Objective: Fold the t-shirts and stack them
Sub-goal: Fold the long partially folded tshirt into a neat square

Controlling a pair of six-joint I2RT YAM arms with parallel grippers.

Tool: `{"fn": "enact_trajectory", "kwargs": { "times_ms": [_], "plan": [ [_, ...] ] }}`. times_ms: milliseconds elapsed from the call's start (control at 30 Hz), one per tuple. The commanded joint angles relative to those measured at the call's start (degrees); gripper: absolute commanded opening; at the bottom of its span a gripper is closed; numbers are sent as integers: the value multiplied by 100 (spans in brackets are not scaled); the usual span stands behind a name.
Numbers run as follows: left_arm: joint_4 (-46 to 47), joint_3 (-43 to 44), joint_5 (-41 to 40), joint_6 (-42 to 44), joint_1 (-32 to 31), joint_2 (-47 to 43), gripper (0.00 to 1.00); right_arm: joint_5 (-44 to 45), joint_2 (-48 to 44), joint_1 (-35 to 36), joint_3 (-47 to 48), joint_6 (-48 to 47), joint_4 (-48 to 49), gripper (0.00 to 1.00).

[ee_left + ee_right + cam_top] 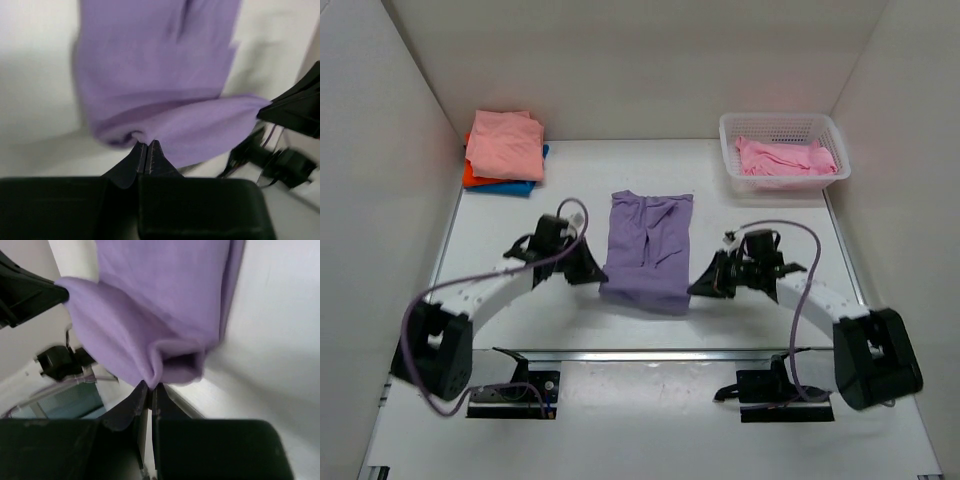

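The lavender-purple t-shirt [648,248] lies as a narrow folded strip in the middle of the table. My left gripper [597,277] is shut on its near left corner [135,134]. My right gripper [694,288] is shut on its near right corner [159,375]. The near edge is lifted a little and stretched between the two grippers. A stack of folded t-shirts sits at the far left: salmon-pink [507,143] on top, orange-red [472,174] and blue [515,186] beneath. A brighter pink t-shirt [782,159] lies in the basket.
A white plastic mesh basket [782,127] stands at the far right of the table. White walls enclose the table on the left, back and right. A metal rail [650,354] runs along the near edge between the arm bases.
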Motion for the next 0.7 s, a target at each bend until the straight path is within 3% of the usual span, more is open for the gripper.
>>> {"fn": "enact_trajectory", "kwargs": {
  "times_ms": [0, 167, 200, 233, 267, 300, 400, 500, 667],
  "plan": [
    [280, 1733, 92, 502, 443, 1170, 0, -418, 1039, -654, 1397, -777, -34, 0],
    [956, 4133, 339, 29, 953, 3519, 0, -515, 3345, -1348, 4384, -1192, -201, 1],
    [1140, 4730, 365, -129, 1058, 4114, 11, -594, 3913, -1428, 4774, -1201, -201, 10],
    [1307, 5363, 374, -304, 1128, 4668, 38, -438, 4458, -1516, 5534, -1193, -332, 20],
    [1326, 5665, 461, -332, 1207, 5195, 44, -358, 4942, -1542, 6351, -1219, -664, 45],
    [1544, 6260, 697, -533, 1278, 5462, 46, -296, 5164, -1569, 7160, -1358, -1085, 54],
    [1721, 7256, 1504, -1130, 1497, 6456, 56, 178, 5930, -1482, 8649, -1832, -2210, 63],
    [2037, 6840, 1719, -1168, 1577, 6415, 59, 547, 5783, -1359, 8663, -2053, -2355, 63],
    [1495, 5416, 710, 236, 1481, 5334, 69, 847, 4651, -1287, 7277, -2045, -1600, 62]
  ]
}}
